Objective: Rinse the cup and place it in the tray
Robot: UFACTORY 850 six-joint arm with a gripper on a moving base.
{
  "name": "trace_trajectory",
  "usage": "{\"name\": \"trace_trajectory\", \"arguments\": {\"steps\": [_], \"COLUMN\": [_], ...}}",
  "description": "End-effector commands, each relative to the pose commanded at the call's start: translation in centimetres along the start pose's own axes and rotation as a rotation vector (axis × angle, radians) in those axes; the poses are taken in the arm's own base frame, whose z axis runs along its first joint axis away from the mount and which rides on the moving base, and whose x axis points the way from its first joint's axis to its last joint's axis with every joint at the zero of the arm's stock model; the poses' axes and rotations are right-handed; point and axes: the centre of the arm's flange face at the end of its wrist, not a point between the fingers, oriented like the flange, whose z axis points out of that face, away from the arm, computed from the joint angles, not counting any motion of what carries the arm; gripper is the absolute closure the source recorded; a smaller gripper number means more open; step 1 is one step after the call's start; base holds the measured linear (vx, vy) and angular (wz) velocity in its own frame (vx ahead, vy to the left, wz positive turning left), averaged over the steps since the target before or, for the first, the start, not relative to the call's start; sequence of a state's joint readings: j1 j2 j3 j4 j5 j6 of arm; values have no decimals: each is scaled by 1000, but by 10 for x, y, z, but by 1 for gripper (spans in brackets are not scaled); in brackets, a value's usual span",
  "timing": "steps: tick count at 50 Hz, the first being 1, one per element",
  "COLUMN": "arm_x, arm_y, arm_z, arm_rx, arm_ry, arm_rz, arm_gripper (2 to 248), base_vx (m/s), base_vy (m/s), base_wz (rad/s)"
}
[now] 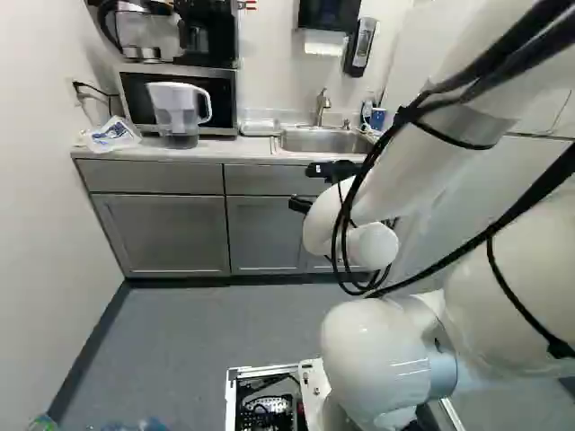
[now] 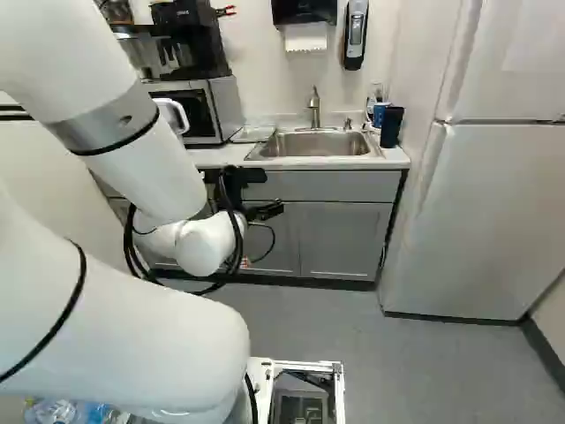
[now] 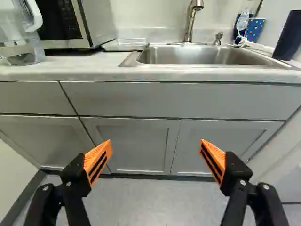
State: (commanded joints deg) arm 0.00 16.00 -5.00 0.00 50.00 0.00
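Observation:
My gripper (image 2: 273, 193) hangs in front of the cabinets, below the counter's front edge. In the wrist view the gripper (image 3: 155, 149) stands wide open, with nothing between its orange pads. A dark blue cup (image 2: 391, 127) stands on the counter right of the sink; the wrist view shows this dark cup (image 3: 288, 35) too. Beside it is a smaller blue cup with coloured dots (image 3: 255, 29), a brush near it. Which one is the task's cup I cannot tell. A low, pale tray (image 3: 125, 44) lies left of the sink (image 2: 313, 144), by the microwave.
The faucet (image 2: 314, 108) rises behind the sink. Left of the tray are the microwave (image 1: 217, 97), a water pitcher (image 1: 177, 109) and a plastic packet (image 1: 112, 133). A fridge (image 2: 494, 212) stands right of the cabinets. The counter's front edge (image 3: 155, 75) lies ahead of the gripper.

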Motion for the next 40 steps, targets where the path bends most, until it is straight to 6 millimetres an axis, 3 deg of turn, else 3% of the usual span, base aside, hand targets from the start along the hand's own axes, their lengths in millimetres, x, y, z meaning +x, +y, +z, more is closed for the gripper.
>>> {"name": "trace_trajectory", "arguments": {"steps": [16, 40], "arm_x": [4, 32], "arm_y": [0, 0], "arm_z": [0, 11], "arm_rx": [0, 0], "arm_ry": [11, 72], "arm_rz": [0, 0], "arm_gripper": [3, 3], "base_vx": [0, 0], "base_vy": [0, 0], "base_wz": [0, 0]}}
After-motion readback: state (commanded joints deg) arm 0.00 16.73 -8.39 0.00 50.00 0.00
